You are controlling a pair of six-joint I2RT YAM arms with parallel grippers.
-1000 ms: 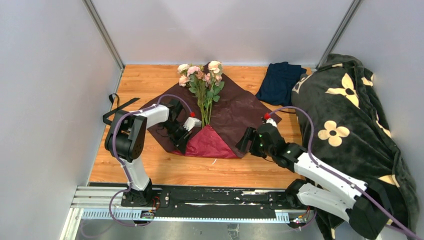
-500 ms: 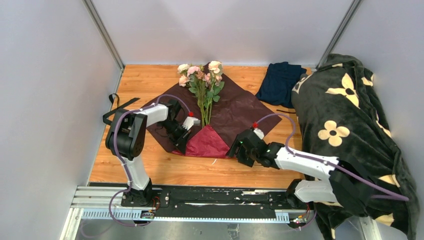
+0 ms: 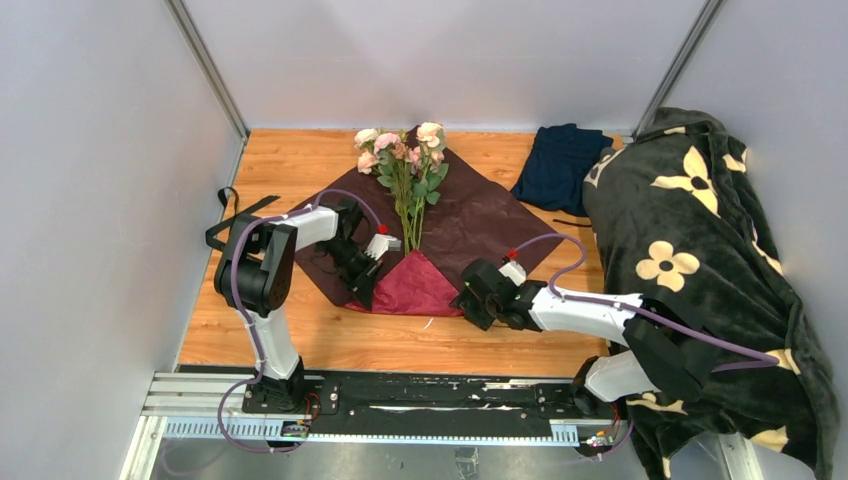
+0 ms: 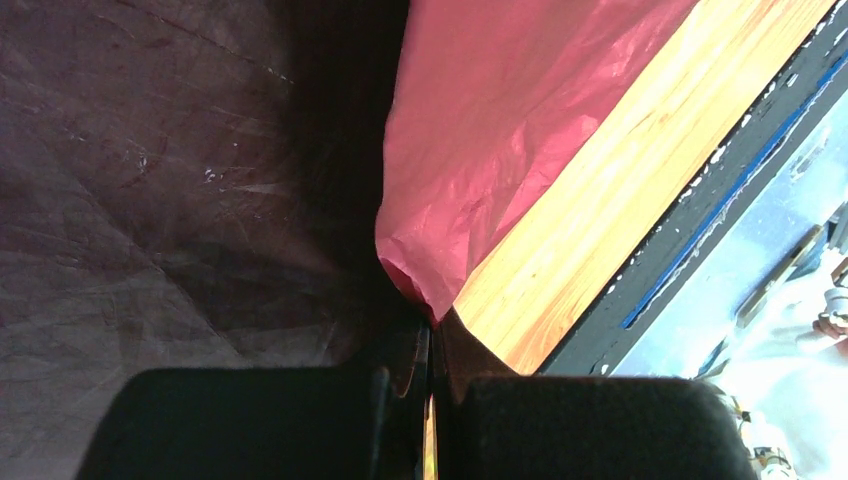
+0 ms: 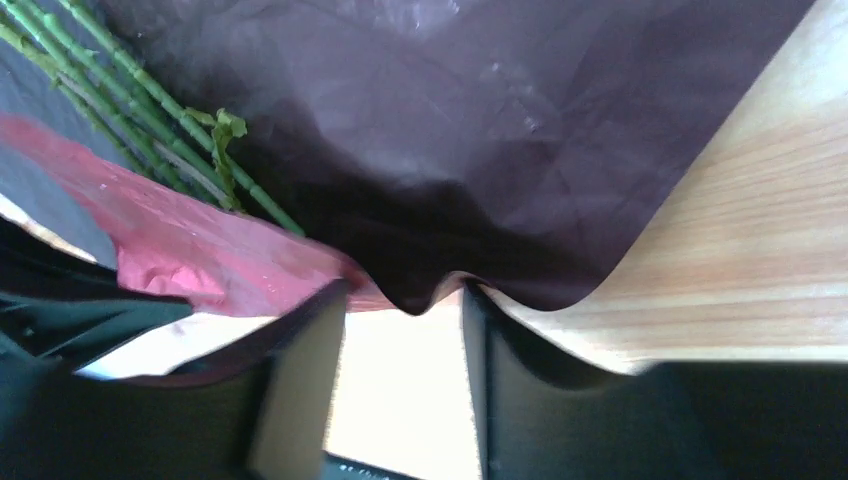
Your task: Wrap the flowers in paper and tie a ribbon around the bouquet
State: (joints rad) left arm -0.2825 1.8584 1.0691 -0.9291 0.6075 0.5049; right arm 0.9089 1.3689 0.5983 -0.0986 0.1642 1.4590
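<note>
The paper (image 3: 480,225) lies spread as a diamond in the middle of the tabletop (image 3: 300,165), dark reverse up. Its near corner is folded back into a burgundy-red triangle. The flowers (image 3: 405,165) lie on it, blooms toward the far edge and stems running down to the red fold.

We see the left jaws clenched on the paper at the left end of that fold. In the left wrist view the red flap narrows to a point and runs into the thin slit between the two dark fingers (image 4: 250,420).

The right jaws stand apart at the paper's near right edge, low over the wood. In the right wrist view that edge dips toward the gap between the fingers (image 5: 300,380). We cannot tell whether it touches either one. Green stems and the red fold lie off to one side of them.

The ribbon (image 3: 232,215) sits by the tabletop's left edge, apart from the paper. A navy cloth (image 3: 560,160) lies near the far right corner, and a dark flowered blanket (image 3: 700,250) is heaped along the right edge, beside the right arm. The left arm's purple cable (image 3: 345,195) arches over the paper's left part.
</note>
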